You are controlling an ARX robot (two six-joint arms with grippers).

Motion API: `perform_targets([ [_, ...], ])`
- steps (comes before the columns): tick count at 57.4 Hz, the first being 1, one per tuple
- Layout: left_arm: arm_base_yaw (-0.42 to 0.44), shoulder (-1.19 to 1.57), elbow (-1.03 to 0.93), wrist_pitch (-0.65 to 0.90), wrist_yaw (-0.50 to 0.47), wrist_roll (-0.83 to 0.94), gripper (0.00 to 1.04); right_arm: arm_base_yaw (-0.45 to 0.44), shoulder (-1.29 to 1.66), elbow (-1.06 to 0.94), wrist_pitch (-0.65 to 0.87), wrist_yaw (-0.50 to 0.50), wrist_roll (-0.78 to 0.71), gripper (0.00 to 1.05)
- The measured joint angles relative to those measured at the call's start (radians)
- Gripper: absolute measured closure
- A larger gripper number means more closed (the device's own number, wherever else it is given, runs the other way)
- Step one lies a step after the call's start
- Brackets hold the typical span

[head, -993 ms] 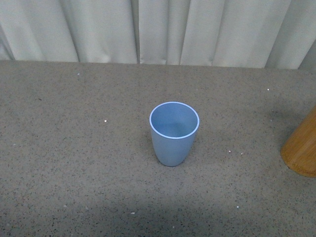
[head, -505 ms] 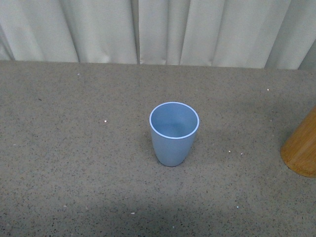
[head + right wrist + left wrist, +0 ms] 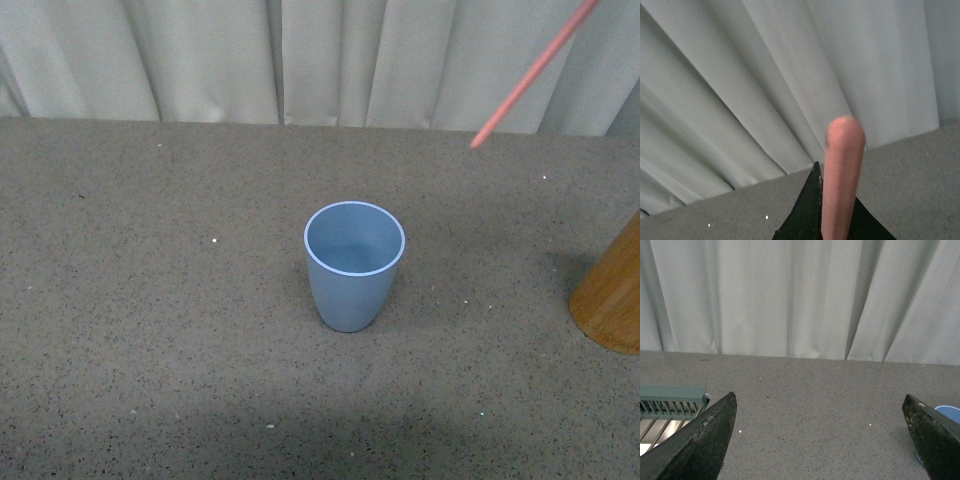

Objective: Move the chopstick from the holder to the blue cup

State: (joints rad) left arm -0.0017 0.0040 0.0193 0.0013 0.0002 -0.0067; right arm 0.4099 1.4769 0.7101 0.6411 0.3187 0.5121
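Neither gripper shows in the front view; there a salmon-pink chopstick (image 3: 535,72) slants in mid-air from the top right, its lower tip hanging over the far edge of the speckled grey table (image 3: 150,300), beyond and to the right of the blue cup (image 3: 354,265). The cup stands upright and empty near the middle of the table, well apart from the orange-brown wooden holder (image 3: 612,300), which is cut off at the right edge. A pale curtain (image 3: 320,60) hangs behind the far edge. In the left wrist view, the left gripper (image 3: 822,440) is spread wide with nothing between its dark fingers (image 3: 700,445); a sliver of the blue cup (image 3: 949,414) shows beside one finger, and a pale green slatted rack (image 3: 670,400) sits near the table's left edge. In the right wrist view, the right gripper (image 3: 832,215) is clamped on the chopstick (image 3: 842,175), whose blurred rounded end rises close to the lens against the curtain (image 3: 740,100).
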Motion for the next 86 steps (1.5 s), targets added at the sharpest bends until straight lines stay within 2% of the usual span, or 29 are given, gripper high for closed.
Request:
perform_targets([
  [10,0.0,0.0,0.0,0.0,0.0,0.0,0.07,0.055,0.111,0.0,0.025,0.027,0.037,1.04],
  [58,0.0,0.0,0.0,0.0,0.0,0.0,0.07,0.071,0.216,0.018,0.045,0.051,0.037,1.04],
  [61,0.0,0.0,0.0,0.0,0.0,0.0,0.07,0.072,0.219,0.018,0.056,0.051,0.029,0.96],
  [69,0.0,0.0,0.0,0.0,0.0,0.0,0.07,0.075,0.22,0.018,0.066,0.05,0.014,0.64],
  [75,0.0,0.0,0.0,0.0,0.0,0.0,0.07,0.074,0.22,0.018,0.06,0.05,0.011,0.48],
  [80,0.0,0.0,0.0,0.0,0.0,0.0,0.07,0.067,0.215,0.018,0.039,0.045,0.006,0.27],
  [86,0.0,0.0,0.0,0.0,0.0,0.0,0.07,0.057,0.193,0.014,0.019,0.042,0.0,0.11],
])
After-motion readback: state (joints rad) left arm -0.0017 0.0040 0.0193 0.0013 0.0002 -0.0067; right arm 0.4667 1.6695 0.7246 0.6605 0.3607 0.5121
